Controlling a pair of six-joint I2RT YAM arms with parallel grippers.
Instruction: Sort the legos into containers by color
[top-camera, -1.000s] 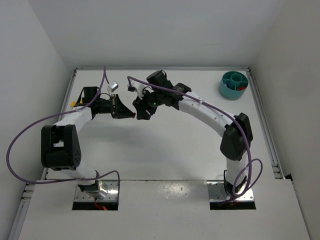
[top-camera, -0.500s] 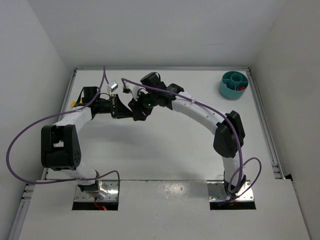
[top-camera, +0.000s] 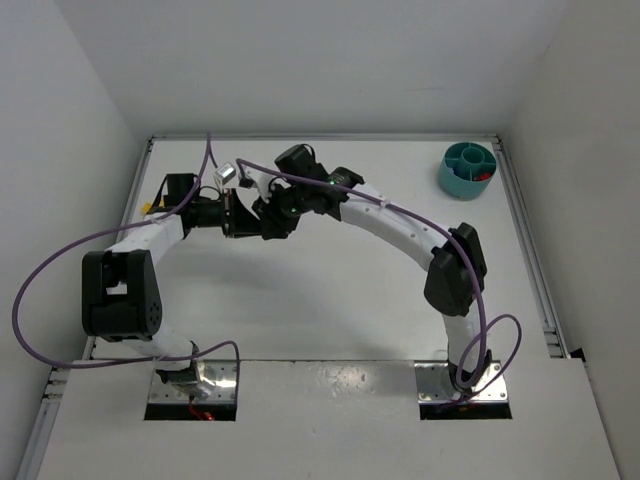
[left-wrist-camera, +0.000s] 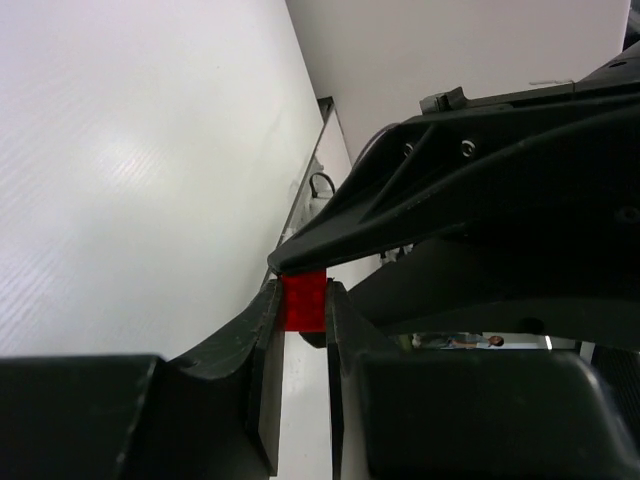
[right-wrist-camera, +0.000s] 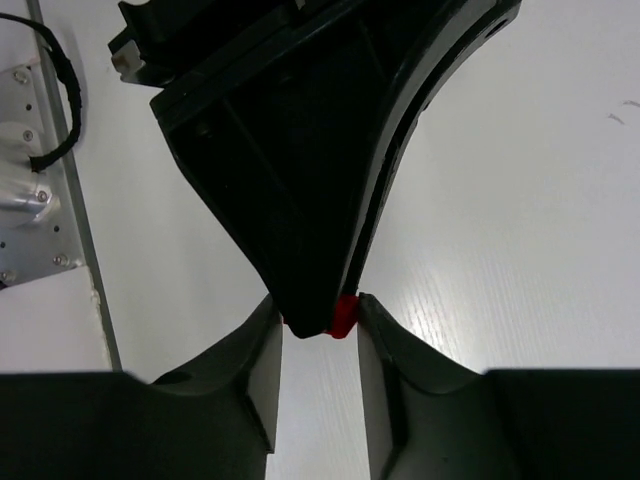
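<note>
A small red lego is pinched between the tips of my left gripper, held out sideways above the table. My right gripper meets it tip to tip. Its jaws stand apart around the left fingertip and the red lego, and one right finger touches the brick. In the top view both grippers meet at the back left of the table. The round teal tub stands at the far back right, with something red in one compartment. Other legos are not clearly visible.
A small yellow thing lies by the left rail behind the left arm. Purple cables loop off both arms. A raised metal rail runs round the white table. White walls close the sides and the back.
My right gripper has moved left toward the left gripper and now reaches around its tip and the red lego. The left arm has held still.
</note>
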